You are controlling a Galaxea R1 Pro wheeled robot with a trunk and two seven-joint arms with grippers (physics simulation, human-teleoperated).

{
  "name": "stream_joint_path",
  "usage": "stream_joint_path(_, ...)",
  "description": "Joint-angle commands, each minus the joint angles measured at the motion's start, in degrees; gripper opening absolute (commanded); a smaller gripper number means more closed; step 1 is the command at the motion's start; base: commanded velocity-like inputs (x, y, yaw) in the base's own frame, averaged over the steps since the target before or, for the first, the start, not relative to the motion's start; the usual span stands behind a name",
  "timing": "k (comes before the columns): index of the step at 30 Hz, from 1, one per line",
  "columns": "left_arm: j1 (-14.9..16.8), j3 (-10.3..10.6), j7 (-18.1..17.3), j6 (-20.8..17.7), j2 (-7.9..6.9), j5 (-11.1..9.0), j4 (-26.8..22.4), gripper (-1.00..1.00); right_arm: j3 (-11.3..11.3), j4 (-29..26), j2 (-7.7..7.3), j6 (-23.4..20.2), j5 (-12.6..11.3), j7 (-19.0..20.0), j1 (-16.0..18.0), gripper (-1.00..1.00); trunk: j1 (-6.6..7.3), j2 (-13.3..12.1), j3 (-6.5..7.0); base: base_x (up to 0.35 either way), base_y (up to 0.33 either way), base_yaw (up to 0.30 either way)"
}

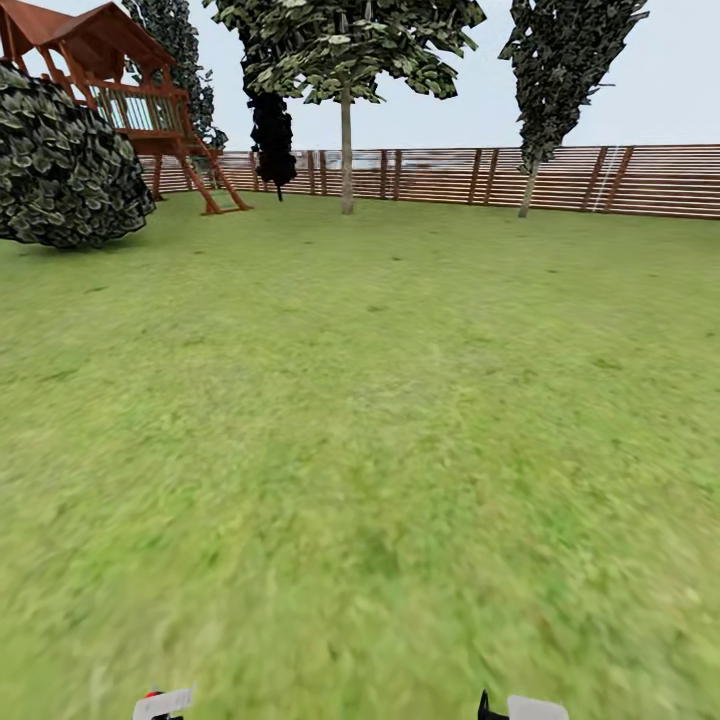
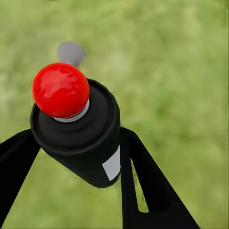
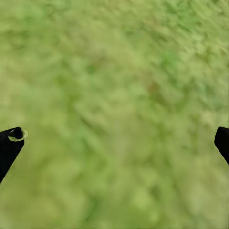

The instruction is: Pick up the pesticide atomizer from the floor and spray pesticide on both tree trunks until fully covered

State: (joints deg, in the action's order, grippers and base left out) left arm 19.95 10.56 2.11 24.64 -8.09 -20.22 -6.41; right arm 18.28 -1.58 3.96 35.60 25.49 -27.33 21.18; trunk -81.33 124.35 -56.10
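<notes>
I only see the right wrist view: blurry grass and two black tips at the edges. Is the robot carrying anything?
Observer: Yes. The left gripper is shut on the pesticide atomizer, red tip toward the camera.
Operator: And the hand I'm watching?
Observer: The right gripper is open, with just lawn between its fingers.
Operator: Any trees nearby?
Observer: In the head view, a pale tree trunk stands far off across the lawn, before the slatted fence.

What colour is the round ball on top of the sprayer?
Bright red ball on the black pesticide atomizer, best in the left wrist view.
</notes>
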Motion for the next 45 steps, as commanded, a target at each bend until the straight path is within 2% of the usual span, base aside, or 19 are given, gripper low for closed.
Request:
stream_joint_path(1,0.0,-0.01,0.0,0.01,0.0,0.0,0.0,-1.0,0.0,0.0,0.0,0.0,0.0,0.0,0.0,1.0,0.0,0.0,0.0,0.336,0.0,0.0)
stream_joint_path(45,0.0,0.01,0.0,0.06,0.0,0.0,0.0,-1.0,0.0,0.0,0.0,0.0,0.0,0.0,0.0,1.0,0.0,0.0,0.0,0.337,0.0,0.0)
